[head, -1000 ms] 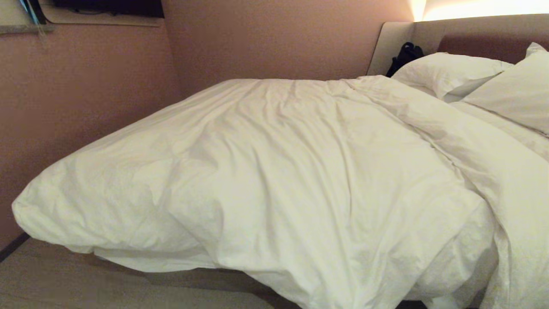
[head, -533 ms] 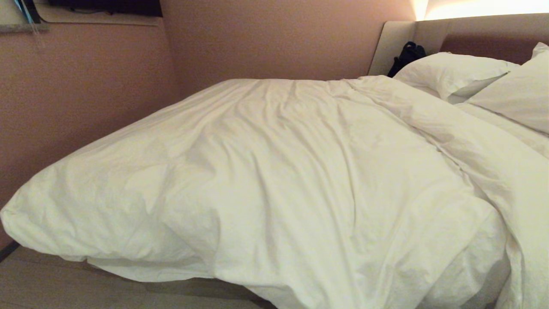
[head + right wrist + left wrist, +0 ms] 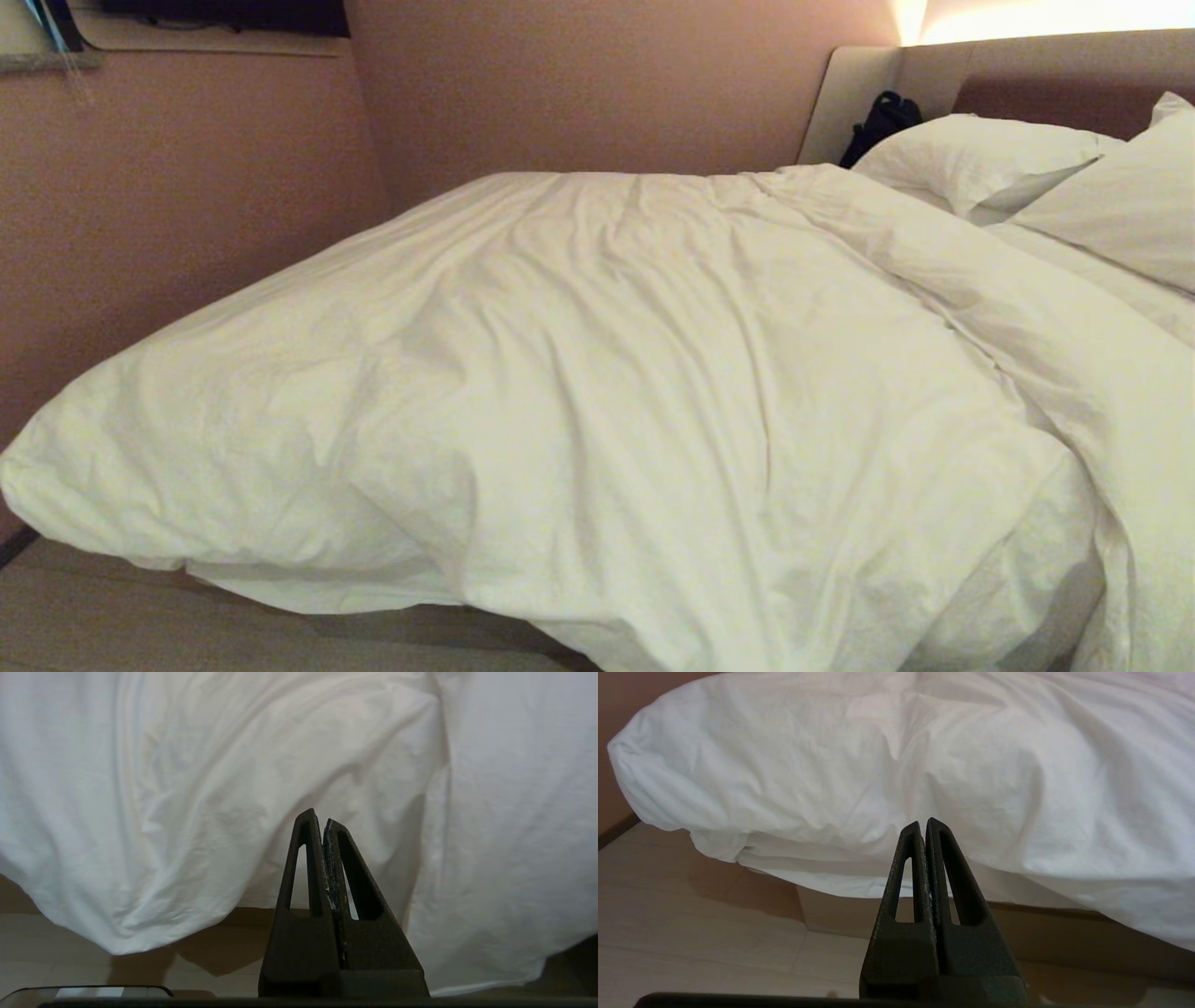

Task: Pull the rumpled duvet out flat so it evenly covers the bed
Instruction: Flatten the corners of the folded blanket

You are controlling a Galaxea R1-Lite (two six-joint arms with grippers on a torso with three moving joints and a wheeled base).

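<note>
step: facing duvet (image 3: 597, 373) on bed (image 3: 924, 919), nothing gripped | both fingers together (empty) | next: I must part them, grab the overhanging edge

Duvet (image 3: 653, 392) hides the mattress & most of bed base (image 3: 840, 914) ahead of both grippers, its right side cut by frame edge.

left pincer (image 3: 924, 826): closed, empty | duvet (image 3: 896, 760): overhangs bed (image 3: 1045, 933) base | floor (image 3: 691, 933)
</note>
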